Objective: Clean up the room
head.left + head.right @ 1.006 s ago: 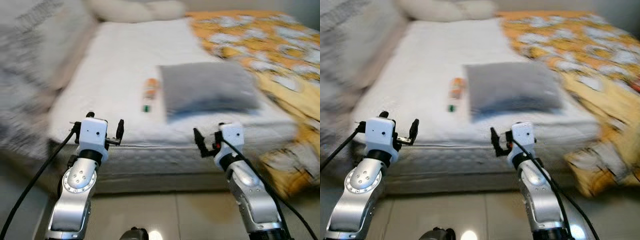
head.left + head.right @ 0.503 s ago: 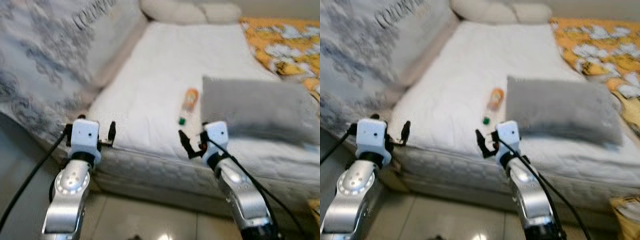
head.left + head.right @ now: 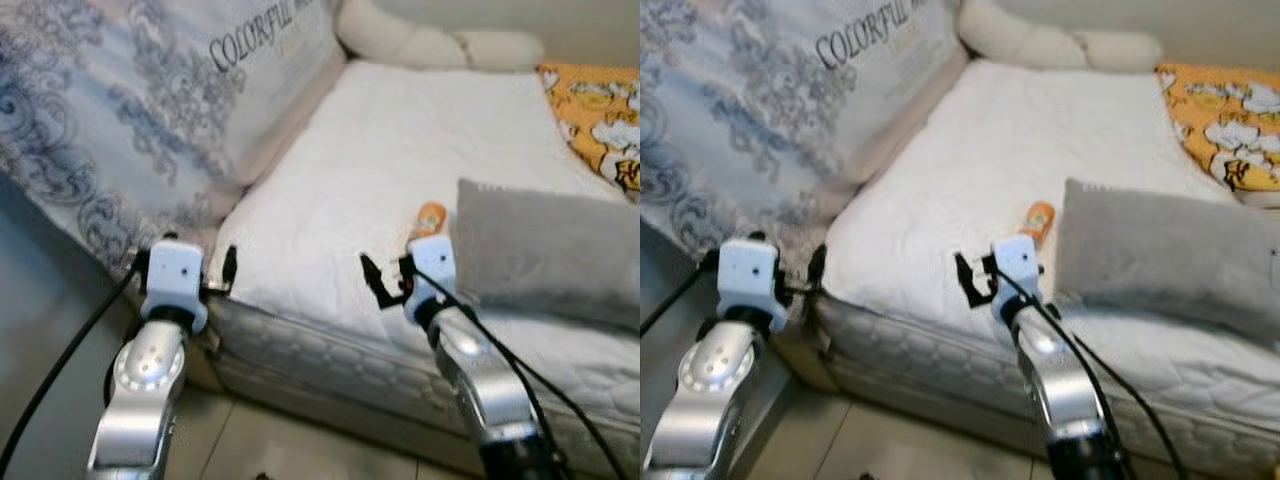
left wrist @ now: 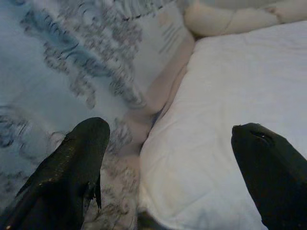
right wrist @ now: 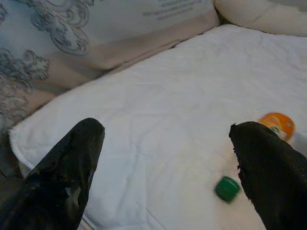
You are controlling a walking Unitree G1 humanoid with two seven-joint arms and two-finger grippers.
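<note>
Looking down from the head cameras, saw a bed with a white quilted mattress [image 3: 400, 150], bare of sheets. Showed a grey pillow [image 3: 545, 250] lying flat on the mattress toward the right, and an orange bottle [image 3: 430, 216] lying on its side just beside the pillow's left edge. Showed a cream bolster [image 3: 440, 45] at the head of the bed and an orange flowered blanket [image 3: 1220, 115] at far right. Had a large blue-grey patterned cushion [image 3: 130, 110], printed with "COLORFUL", leaning along the bed's left side.

Held the left gripper [image 3: 228, 275] at the near left corner of the mattress, jaws spread and holding nothing. Held the right gripper [image 3: 375, 283] over the near edge of the mattress, just in front of the bottle, jaws also spread and empty.

Looking along the left wrist, saw both black fingers [image 4: 72, 172] wide apart, framing the mattress edge and the patterned cushion.

Looking along the right wrist, saw black fingers [image 5: 67, 167] wide apart over the mattress. Showed the orange bottle [image 5: 277, 124] close beside one finger and the small green cap [image 5: 227, 189] on its near end.
</note>
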